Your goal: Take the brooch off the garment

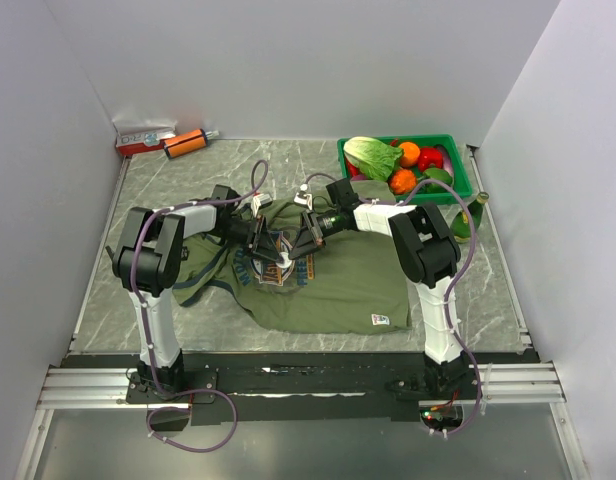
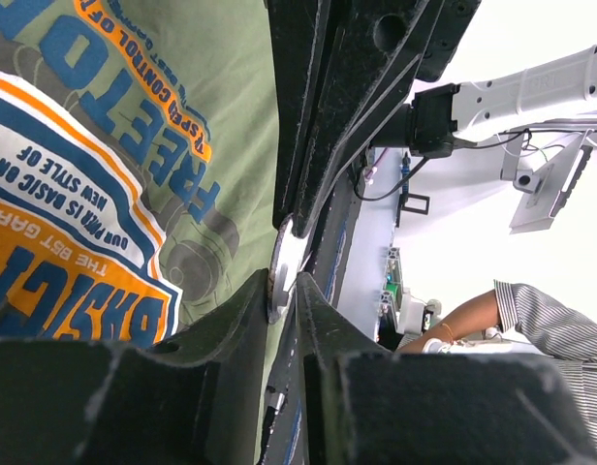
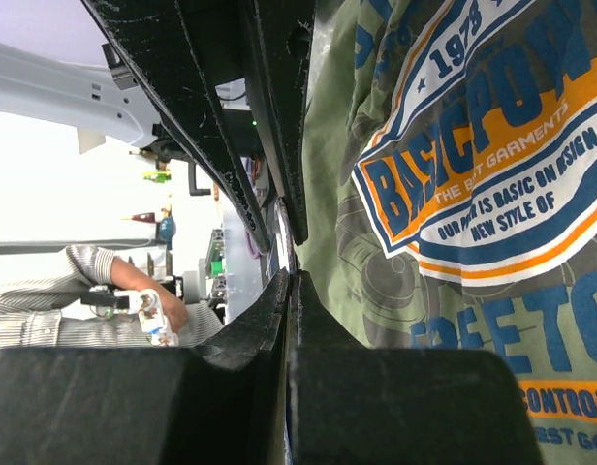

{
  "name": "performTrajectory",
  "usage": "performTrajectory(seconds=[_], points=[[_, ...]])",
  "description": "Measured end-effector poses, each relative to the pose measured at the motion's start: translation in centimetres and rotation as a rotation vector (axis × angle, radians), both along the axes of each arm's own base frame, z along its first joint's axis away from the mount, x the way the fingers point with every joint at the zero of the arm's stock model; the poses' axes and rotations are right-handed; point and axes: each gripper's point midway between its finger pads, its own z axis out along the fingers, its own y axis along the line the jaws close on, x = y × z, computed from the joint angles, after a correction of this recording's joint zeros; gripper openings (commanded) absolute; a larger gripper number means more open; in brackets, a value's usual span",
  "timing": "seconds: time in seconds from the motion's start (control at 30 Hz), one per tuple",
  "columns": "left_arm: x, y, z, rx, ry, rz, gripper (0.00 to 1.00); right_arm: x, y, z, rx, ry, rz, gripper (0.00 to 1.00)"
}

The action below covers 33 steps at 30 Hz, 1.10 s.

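The olive-green T-shirt lies spread on the table, its round chest print between the two grippers. In the left wrist view the brooch shows edge-on as a small whitish disc. My left gripper is slightly open around it, above the shirt. In the top view this gripper is at the print's left. My right gripper is shut on the brooch close beside the left fingers. In the top view it meets the left one over the print.
A green crate of vegetables stands at the back right, with a green bottle beside it. A red-white box and an orange cylinder lie at the back left. The white hem label is at the shirt's near right.
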Motion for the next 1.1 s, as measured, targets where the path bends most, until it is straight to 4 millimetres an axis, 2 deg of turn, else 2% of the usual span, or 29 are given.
performTrajectory(seconds=[1.1], points=[[0.6, -0.5, -1.2, 0.042, 0.045, -0.004, 0.15, 0.6, 0.0, -0.6, -0.03, -0.019, -0.029, 0.0]])
